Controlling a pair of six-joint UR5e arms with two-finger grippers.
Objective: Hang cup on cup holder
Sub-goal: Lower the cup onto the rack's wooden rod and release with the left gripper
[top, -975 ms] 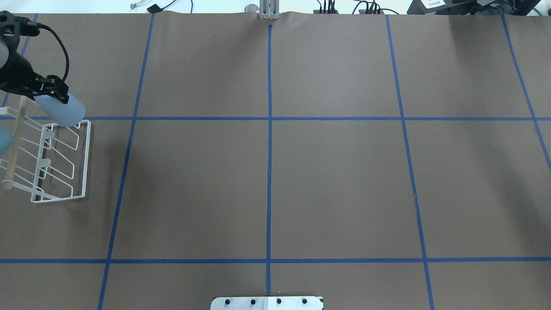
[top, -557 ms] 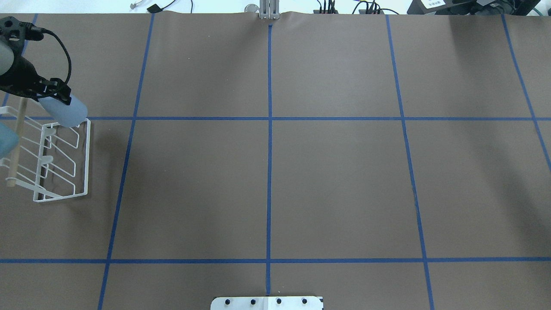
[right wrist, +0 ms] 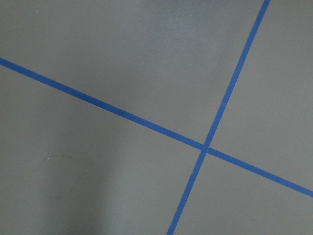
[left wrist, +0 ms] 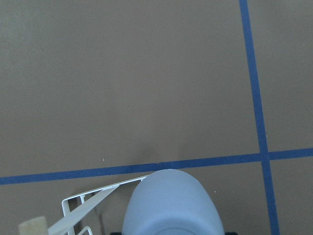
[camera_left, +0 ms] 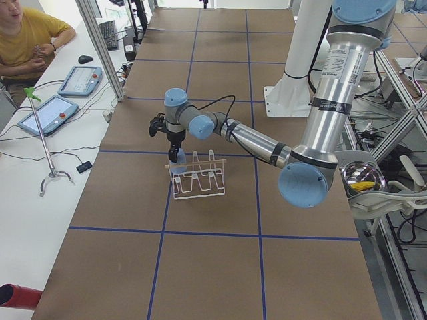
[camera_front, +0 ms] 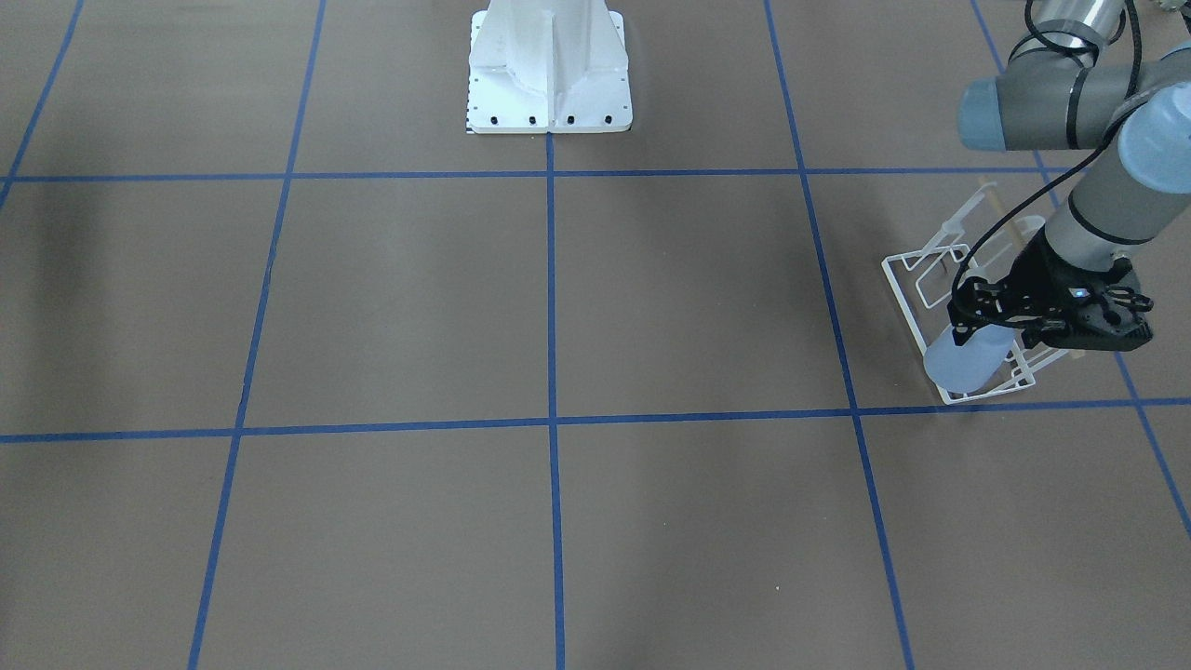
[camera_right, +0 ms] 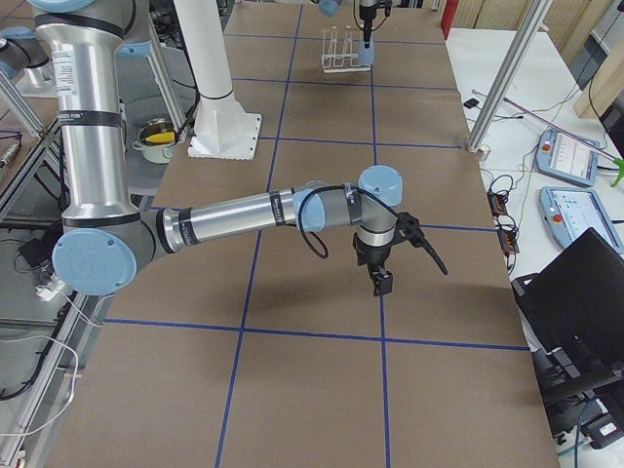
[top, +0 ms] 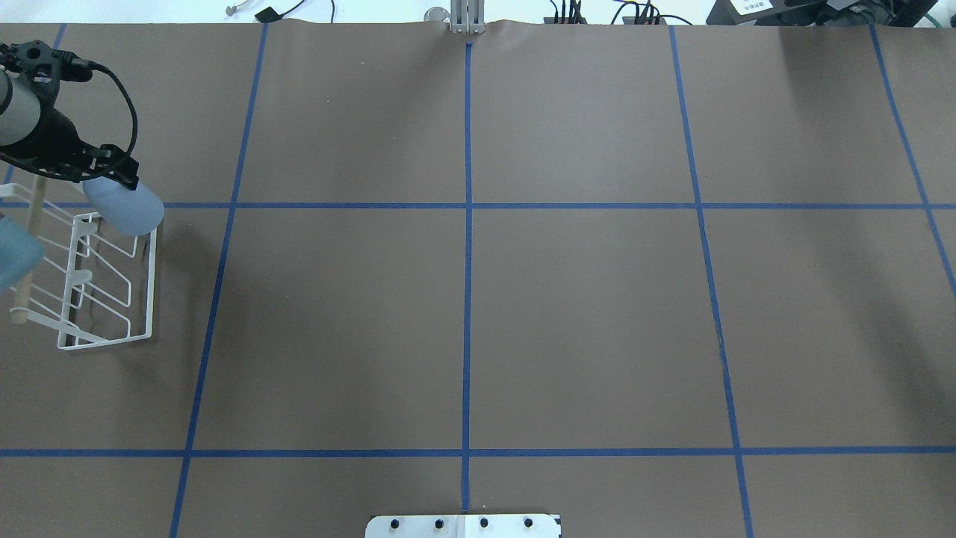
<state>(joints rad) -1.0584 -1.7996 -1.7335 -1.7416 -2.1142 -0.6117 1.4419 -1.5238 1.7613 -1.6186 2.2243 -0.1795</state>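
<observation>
My left gripper [top: 104, 173] is opening around the pale blue cup [top: 125, 208], near its mouth end. The cup's rounded base points outward and down. The cup hangs tilted over the far corner of the white wire cup holder [top: 112, 288], whose wooden rod [top: 28, 246] runs along its left side. In the front-facing view the cup [camera_front: 966, 361] sits at the rack's [camera_front: 916, 270] near corner under the gripper [camera_front: 1000, 321]. The left wrist view shows the cup's base [left wrist: 171, 203] above a rack corner [left wrist: 98, 195]. My right gripper [camera_right: 382, 283] hovers over bare table; it is wide open.
Brown table cover with a blue tape grid [top: 467, 205]. The robot's white base [camera_front: 549, 65] stands at mid table edge. The left arm's forearm and blue joint cap [top: 11, 254] overhang the rack. An operator [camera_left: 27, 40] sits beyond the table's far side.
The left gripper and the cup have moved rightward and slightly toward the robot in the overhead view, along the rack's far corner. The rack has shifted slightly.
</observation>
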